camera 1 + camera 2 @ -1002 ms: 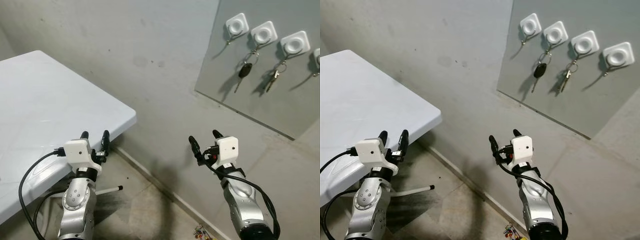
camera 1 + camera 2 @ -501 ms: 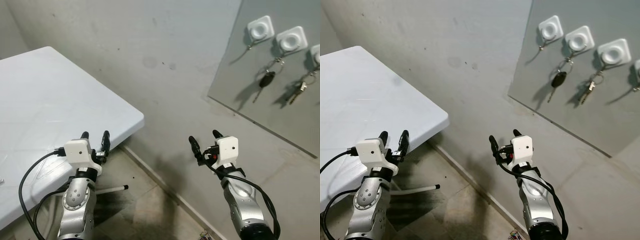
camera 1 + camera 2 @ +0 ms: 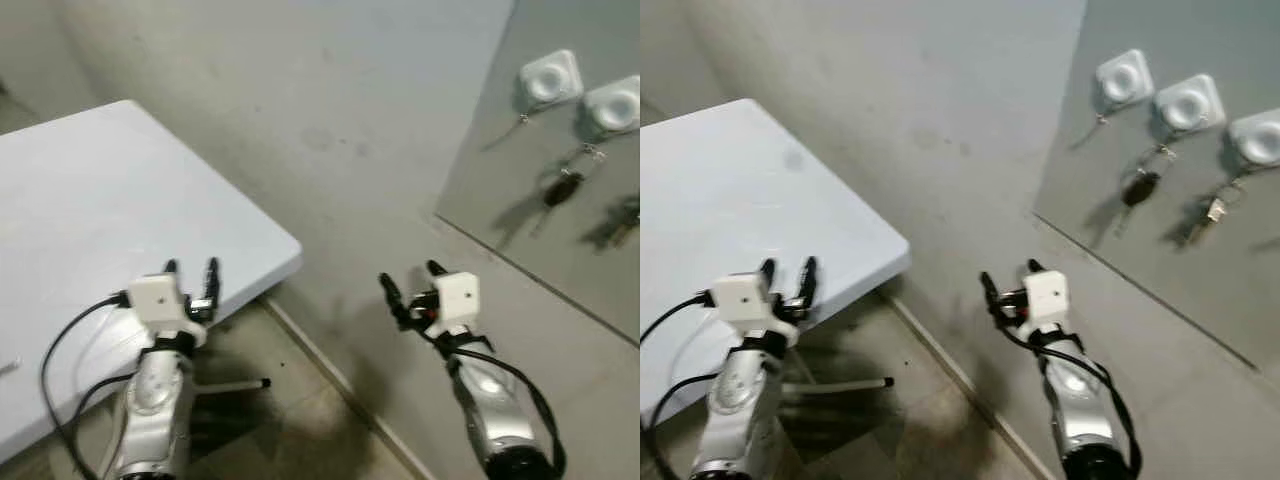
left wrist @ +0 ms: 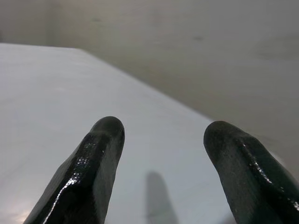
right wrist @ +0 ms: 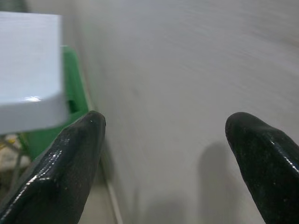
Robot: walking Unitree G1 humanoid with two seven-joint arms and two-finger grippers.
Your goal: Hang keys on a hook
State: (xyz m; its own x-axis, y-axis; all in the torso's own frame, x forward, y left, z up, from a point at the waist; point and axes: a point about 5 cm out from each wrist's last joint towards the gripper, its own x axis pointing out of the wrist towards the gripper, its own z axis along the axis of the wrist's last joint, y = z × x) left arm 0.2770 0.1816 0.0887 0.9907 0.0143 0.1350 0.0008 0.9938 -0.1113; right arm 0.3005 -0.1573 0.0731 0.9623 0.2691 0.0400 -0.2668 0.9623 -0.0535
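A white table [image 3: 90, 230] takes up the left half of the frame, its corner pointing toward the middle. Just below that corner, at lower left, the left gripper [image 3: 190, 268] is raised over the table's near edge, jaws open and holding nothing; in the left wrist view its two black fingers [image 4: 93, 172] stand well apart above the white tabletop. A thin white table leg [image 3: 235, 384] lies low across the grey floor [image 3: 300, 430] beneath. At lower centre-right, the right gripper [image 3: 410, 279] is raised in front of the grey wall [image 3: 330, 120], jaws open and empty too. In the upper right a grey panel [image 3: 1160, 260] on the wall carries a row of white square hooks [image 3: 1123, 77]. A dark-headed car key [image 3: 1138, 187] hangs from the second hook [image 3: 1189, 102], and a bunch of metal keys [image 3: 1216, 207] hangs from the next one; both are blurred.
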